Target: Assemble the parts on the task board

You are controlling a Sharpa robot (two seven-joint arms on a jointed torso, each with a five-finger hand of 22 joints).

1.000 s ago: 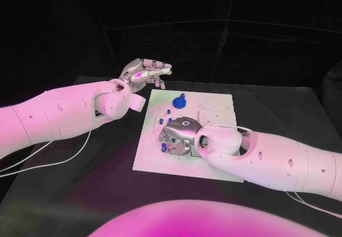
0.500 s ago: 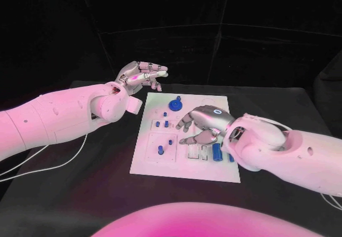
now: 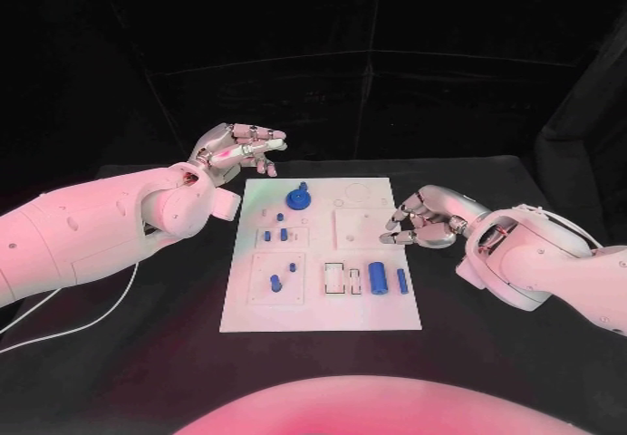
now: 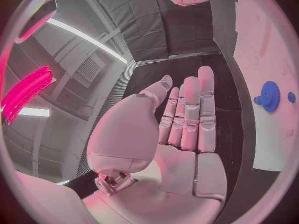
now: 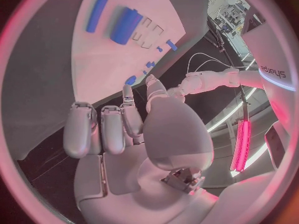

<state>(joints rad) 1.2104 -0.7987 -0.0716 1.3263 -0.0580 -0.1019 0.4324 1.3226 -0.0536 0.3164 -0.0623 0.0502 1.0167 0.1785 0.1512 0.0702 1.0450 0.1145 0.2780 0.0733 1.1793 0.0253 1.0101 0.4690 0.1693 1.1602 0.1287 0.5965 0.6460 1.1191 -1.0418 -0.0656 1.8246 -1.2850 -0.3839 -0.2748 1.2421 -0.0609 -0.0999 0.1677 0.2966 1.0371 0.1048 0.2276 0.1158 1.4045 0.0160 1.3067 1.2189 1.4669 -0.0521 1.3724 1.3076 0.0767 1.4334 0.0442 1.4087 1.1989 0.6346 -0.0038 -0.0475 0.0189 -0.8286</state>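
Note:
The white task board [image 3: 327, 304] lies in the middle of the table. On it are a blue gear [image 3: 299, 198] at the far end, several small blue pegs [image 3: 275, 283] on the left side, and a thick blue cylinder [image 3: 378, 277] beside a thin blue bar [image 3: 401, 280] at the near right. My right hand [image 3: 425, 220] hovers at the board's right edge with its fingers curled in and nothing in them [image 5: 118, 134]. My left hand [image 3: 242, 147] is raised beyond the board's far left corner. Its fingers lie straight [image 4: 187, 119] and it holds nothing.
Black table [image 3: 157, 317] surrounds the board on all sides. A white cable [image 3: 79, 317] runs under my left arm. The right wrist view shows the cylinder [image 5: 126, 25] and the bar [image 5: 96, 14] on the board [image 5: 118, 59].
My right hand has lifted off the board's middle and drawn back to its right edge, uncovering the blue cylinder and bar. The left hand has barely moved. The camera has shifted.

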